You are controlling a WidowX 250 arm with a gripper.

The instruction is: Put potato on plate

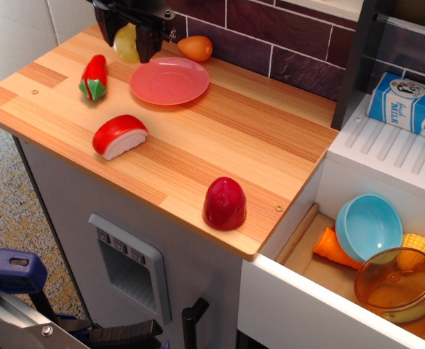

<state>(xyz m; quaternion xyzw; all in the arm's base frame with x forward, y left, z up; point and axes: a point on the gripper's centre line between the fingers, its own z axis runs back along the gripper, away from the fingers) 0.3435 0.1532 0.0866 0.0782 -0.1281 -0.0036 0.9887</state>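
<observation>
The pale yellow potato [126,43] is held between the black fingers of my gripper [128,42], lifted above the back left of the wooden counter. The gripper is shut on it. The pink plate [169,80] lies flat on the counter just right of and in front of the gripper, with nothing on it. The potato hangs beyond the plate's left rim, not over it.
An orange toy fruit [195,48] lies behind the plate by the brick wall. A red-and-green pepper [94,76] lies left of the plate. A red-and-white toy [119,135] and a dark red dome [224,203] sit nearer the front. A blue bowl [368,226] lies in the drawer at right.
</observation>
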